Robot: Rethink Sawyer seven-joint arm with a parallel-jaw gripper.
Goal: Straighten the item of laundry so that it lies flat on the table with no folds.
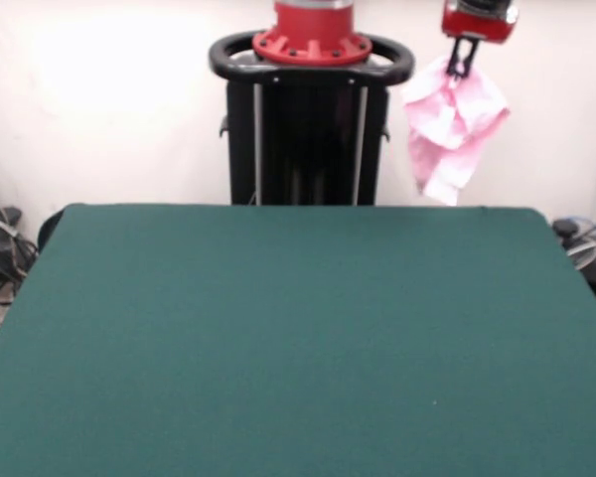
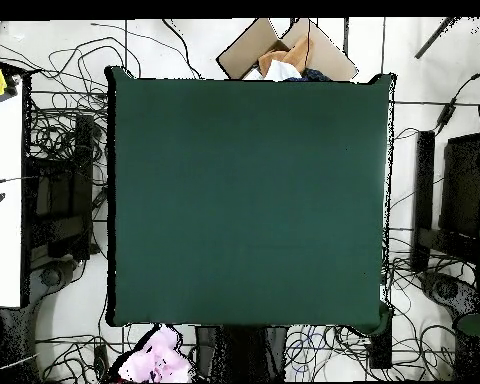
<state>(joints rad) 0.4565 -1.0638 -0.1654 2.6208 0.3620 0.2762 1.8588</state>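
Note:
The pale pink pants hang bunched in the air from my gripper, high at the far right of the front view, beside the pedestal and beyond the table's far edge. The gripper is shut on the top of the fabric. In the overhead view the pink fabric shows just off the table's bottom left edge, and the gripper itself is hidden among it. The dark green table carries nothing; it also shows in the overhead view.
The black pedestal with its red base ring stands behind the table's far edge. An open cardboard box sits on the floor past the opposite edge. Cables and a white bench lie around the table.

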